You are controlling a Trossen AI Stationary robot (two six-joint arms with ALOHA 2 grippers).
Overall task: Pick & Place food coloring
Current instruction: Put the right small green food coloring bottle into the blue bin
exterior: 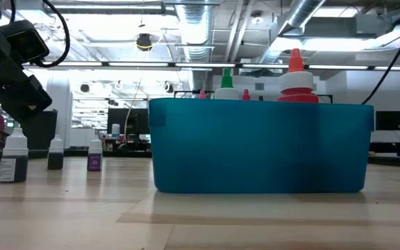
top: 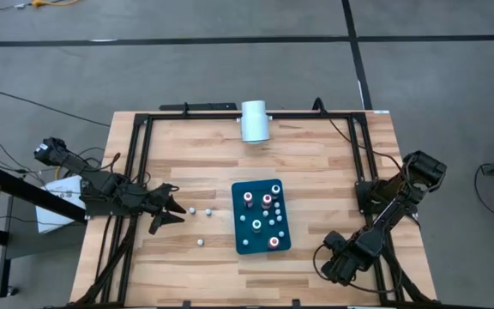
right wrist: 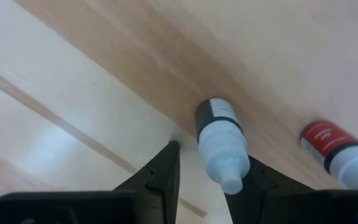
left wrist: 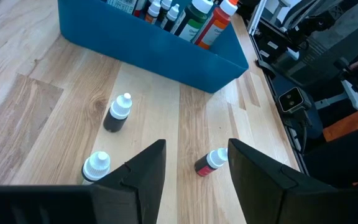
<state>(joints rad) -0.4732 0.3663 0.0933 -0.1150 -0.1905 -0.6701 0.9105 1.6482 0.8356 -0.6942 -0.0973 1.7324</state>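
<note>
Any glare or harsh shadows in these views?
Low view: bright ceiling lights behind the teal tray leave its near wall shaded. Right wrist view: a pale glare patch washes out the table. Left wrist view: even light, faint shadows beside the loose bottles. High view: evenly lit, no glare.

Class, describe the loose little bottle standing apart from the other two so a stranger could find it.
Find the blue tray in the middle of the table. Three small white-capped bottles stand loose beside it, toward the left arm. The one wanted is the reddish bottle, alone, farthest from the white cylinder.
</note>
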